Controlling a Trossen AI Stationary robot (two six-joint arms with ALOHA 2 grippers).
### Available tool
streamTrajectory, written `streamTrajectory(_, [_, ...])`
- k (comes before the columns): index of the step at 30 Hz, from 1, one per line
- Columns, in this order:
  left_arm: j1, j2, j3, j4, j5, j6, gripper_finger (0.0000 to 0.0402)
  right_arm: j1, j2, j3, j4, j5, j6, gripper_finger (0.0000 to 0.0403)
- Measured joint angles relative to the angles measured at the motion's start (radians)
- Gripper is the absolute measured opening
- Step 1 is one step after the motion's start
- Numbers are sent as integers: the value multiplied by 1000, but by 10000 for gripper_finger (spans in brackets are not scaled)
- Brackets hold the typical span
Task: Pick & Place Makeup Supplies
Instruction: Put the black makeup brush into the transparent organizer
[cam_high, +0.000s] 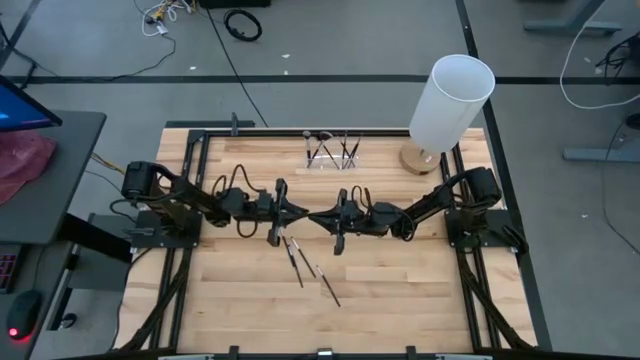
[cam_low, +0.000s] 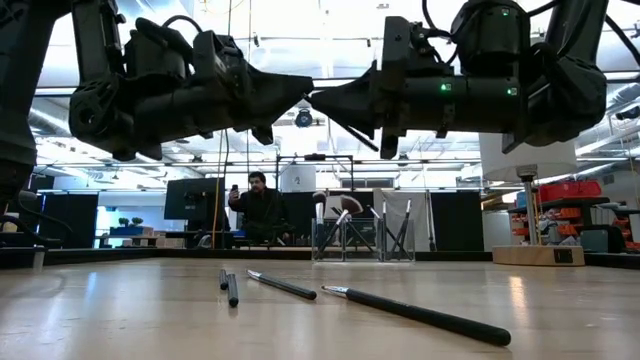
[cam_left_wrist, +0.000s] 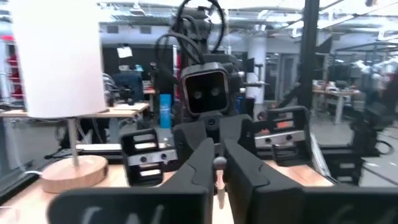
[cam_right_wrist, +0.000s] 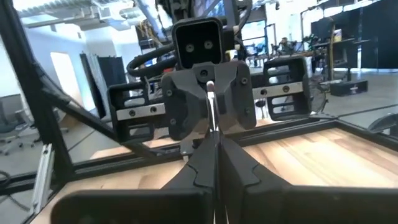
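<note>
Both arms meet above the middle of the table. My left gripper (cam_high: 303, 214) and my right gripper (cam_high: 318, 215) point at each other, tip to tip, each shut on one thin makeup stick (cam_right_wrist: 212, 106) that bridges them. From above the fingers hide the stick; in the low view part of it shows below my right gripper's fingers. Four more dark makeup sticks (cam_high: 300, 262) (cam_high: 329, 287) lie flat on the wood below, toward the near edge; the low view shows these sticks (cam_low: 283, 286) (cam_low: 415, 313) too. A clear holder (cam_high: 333, 152) with upright brushes stands near the far edge. My left gripper pinches the stick's silvery end (cam_left_wrist: 218, 167) between its two fingers, coming level from the table's left, fingers along the stick. The stick is lifted clear of the table. My right gripper pinches the same stick (cam_right_wrist: 215, 152) between its two fingers, coming level from the table's right, fingers along it. How far back the stick reaches cannot be seen.
A tall white cylinder lamp (cam_high: 450, 100) on a round wooden base (cam_low: 540, 255) stands at the far right corner. Black frame rails (cam_high: 190, 190) run along the table's sides. A person (cam_low: 258, 210) sits in the room beyond the far edge.
</note>
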Motion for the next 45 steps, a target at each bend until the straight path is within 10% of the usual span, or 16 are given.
streamTrajectory(7, [2,-5,0,-107,26,-1,24,0,-1,-1,-99,0,29,27])
streamTrajectory(18, [24,-9,0,-343,-2,-35,21,-60,-238,52,-932,6,138,146])
streamTrajectory(27, [28,-9,0,-346,-23,-30,17,-68,-181,285,-1194,-66,8,227])
streamTrajectory(45, [28,-9,0,-339,-22,-31,29,-68,-79,383,-1179,-118,-58,112])
